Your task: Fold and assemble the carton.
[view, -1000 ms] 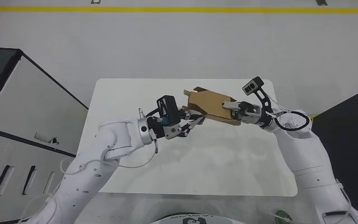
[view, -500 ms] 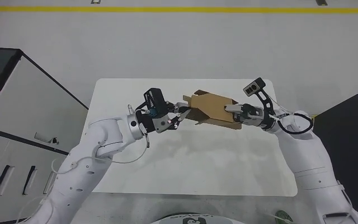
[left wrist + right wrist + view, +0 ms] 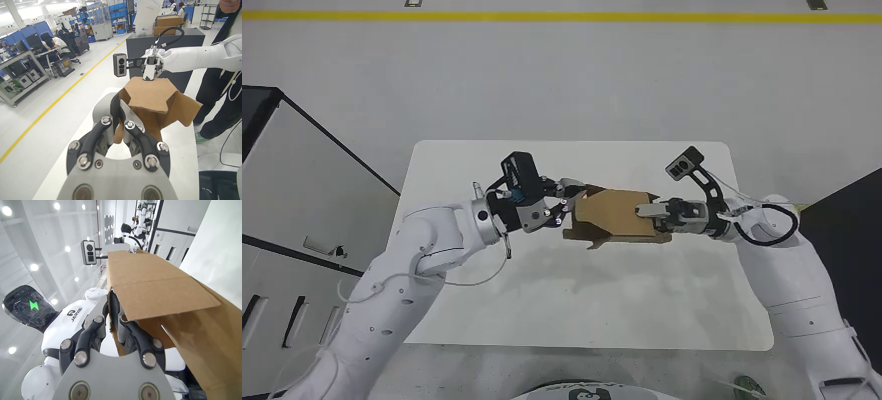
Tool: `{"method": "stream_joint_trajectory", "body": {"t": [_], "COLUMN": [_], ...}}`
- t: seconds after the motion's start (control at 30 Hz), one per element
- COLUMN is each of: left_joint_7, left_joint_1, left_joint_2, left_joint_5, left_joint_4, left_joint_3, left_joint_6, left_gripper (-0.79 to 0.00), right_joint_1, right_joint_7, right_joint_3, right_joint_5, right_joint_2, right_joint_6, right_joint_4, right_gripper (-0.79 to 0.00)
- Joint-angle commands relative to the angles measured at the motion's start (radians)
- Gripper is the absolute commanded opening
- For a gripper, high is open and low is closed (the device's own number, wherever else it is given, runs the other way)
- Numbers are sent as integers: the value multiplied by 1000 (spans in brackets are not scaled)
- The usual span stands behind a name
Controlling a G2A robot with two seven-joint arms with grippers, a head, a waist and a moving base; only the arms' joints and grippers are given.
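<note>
Level now and a touch nearer than a second ago, the carton (image 3: pixel 617 212) hangs above the middle of the tabletop (image 3: pixel 642 290). Our left gripper (image 3: pixel 119 117) is shut and only touching a left-end flap and our right gripper (image 3: pixel 116 317) is pinched on the right edge. It looks to us like light cardboard, stiff across the panels and floppy at the creases, so we'd grip close to the folds.

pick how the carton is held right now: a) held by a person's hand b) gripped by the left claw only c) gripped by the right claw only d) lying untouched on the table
C: the left claw is shut and only touching a flap at one end of the carton, and the right claw is shut on the cardboard edge at the other end.
</note>
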Motion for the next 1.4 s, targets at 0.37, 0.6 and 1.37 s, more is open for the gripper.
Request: {"method": "stream_joint_trajectory", "body": {"t": [0.37, 0.6, 1.37], "left_joint_7": [8, 12, 30], "left_joint_1": [-19, -25, -27], "left_joint_2": [-2, -5, -6], "left_joint_5": [2, -1, 20], "left_joint_4": [37, 37, 51], "left_joint_3": [-6, 13, -3], "left_joint_6": [-9, -25, -18], "left_gripper": [-785, -785, -785], "right_joint_1": [19, 32, 28], "right_joint_7": [66, 79, 68], "right_joint_3": [-32, -47, -45], "right_joint_5": [14, 5, -34], "right_joint_2": [-3, -4, 3], "right_joint_6": [-3, -2, -8], "right_joint_4": [16, 24, 14], "right_gripper": [-785, -785, -785]}}
